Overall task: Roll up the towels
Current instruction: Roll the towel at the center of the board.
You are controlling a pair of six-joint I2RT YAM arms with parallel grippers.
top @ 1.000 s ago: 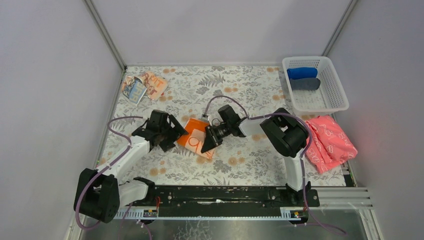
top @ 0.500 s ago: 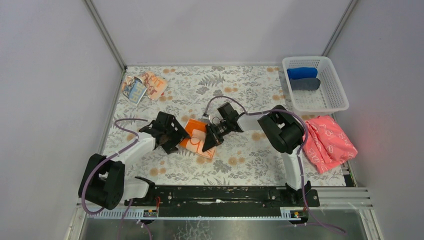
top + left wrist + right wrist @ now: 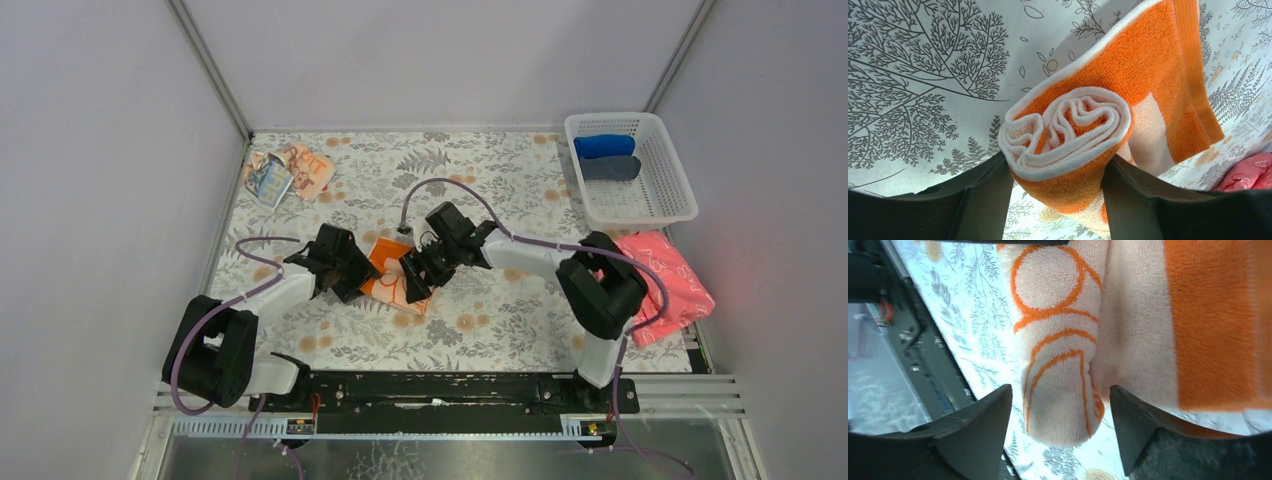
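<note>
An orange-bordered towel [image 3: 385, 270] with a cream centre lies partly rolled at mid-table between both grippers. My left gripper [image 3: 360, 280] is at its left end. In the left wrist view the spiral roll end [image 3: 1068, 125] sits between the fingers, and this gripper [image 3: 1059, 167] is still closing on it. My right gripper [image 3: 410, 285] is at the roll's other end. In the right wrist view its jaws [image 3: 1060, 397] stand open, with gaps either side of the cream roll end [image 3: 1058, 390]. The other towel [image 3: 290, 172], pale with orange print, lies crumpled at the back left.
At the back right stands a white basket [image 3: 640, 200] holding a blue roll [image 3: 605, 146] and a dark grey roll [image 3: 610, 168]. A pink cloth [image 3: 665, 285] lies bunched by the right edge. Side walls stand close on both sides.
My left gripper has moved down onto the towel's rolled end and is closing on it. The right gripper has opened and let go of the towel, and its elbow has swung right.
</note>
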